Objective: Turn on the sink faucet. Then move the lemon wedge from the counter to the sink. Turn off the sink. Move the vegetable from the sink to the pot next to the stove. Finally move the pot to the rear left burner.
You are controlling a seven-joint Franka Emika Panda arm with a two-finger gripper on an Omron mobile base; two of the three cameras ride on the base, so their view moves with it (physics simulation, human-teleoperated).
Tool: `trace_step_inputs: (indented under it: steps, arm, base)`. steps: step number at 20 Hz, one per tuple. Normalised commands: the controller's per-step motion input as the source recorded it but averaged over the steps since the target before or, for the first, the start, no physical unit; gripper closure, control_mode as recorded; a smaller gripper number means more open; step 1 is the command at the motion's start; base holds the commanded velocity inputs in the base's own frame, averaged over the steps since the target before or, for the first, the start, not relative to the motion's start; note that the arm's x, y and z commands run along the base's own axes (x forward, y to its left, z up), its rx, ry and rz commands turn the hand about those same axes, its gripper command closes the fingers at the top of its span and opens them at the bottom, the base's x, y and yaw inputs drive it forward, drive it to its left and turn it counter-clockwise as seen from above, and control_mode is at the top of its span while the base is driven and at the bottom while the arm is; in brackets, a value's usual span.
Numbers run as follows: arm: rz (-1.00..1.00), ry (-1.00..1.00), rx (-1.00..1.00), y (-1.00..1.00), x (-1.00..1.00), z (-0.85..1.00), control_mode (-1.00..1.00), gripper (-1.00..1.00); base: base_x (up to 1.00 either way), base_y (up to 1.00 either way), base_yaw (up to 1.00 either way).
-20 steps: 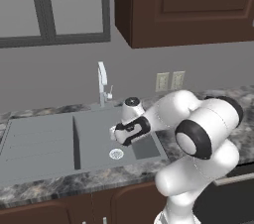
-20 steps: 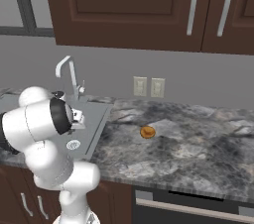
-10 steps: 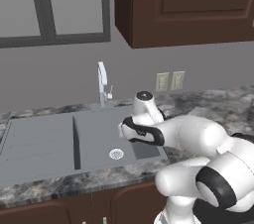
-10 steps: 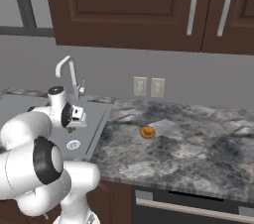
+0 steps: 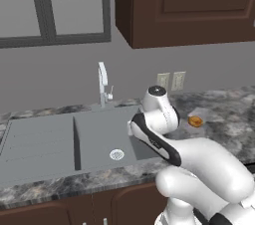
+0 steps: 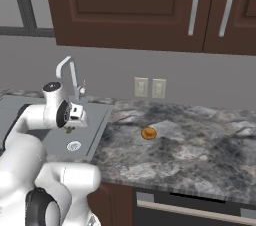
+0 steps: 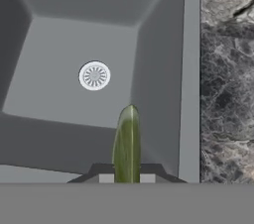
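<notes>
My gripper (image 7: 127, 176) is shut on the vegetable, a green pointed sliver that sticks out between the fingertips. In the right base view the vegetable (image 6: 69, 130) hangs under the hand, above the sink's right basin (image 6: 97, 120) and near its right wall. Below it lies the round drain (image 7: 94, 75). The sink faucet (image 5: 103, 82) stands behind the basin, and I see no water running. Dark marbled counter (image 6: 190, 145) stretches to the right. The pot and the burners are out of view.
A small orange-brown object (image 6: 148, 133) lies on the counter right of the sink. A black oven front with a silver handle (image 6: 195, 211) sits below the counter. My own arm (image 5: 164, 142) crosses over the sink's right edge. Wall outlets (image 6: 151, 88) sit behind.
The hand has risen from low beside the drain to a spot higher over the right basin, still holding the vegetable. The arm has swung and folded toward the counter side.
</notes>
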Motion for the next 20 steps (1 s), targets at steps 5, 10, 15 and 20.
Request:
trace_step_inputs:
  steps: [5,10,15,20]
  arm:
    - [0.00,0.00,-0.02,0.00,-0.14,0.16,-1.00,1.00]
    - [0.00,0.00,0.00,0.00,0.00,0.00,-1.00,1.00]
    - [-0.05,0.00,0.00,0.00,0.00,0.03,-1.00,1.00]
    - [-0.10,-0.05,-0.01,-0.06,-0.06,0.42,-1.00,1.00]
  base:
    - [0.00,0.00,0.00]
    - [0.00,0.00,0.00]
    - [0.00,0.00,0.00]
    - [0.00,0.00,0.00]
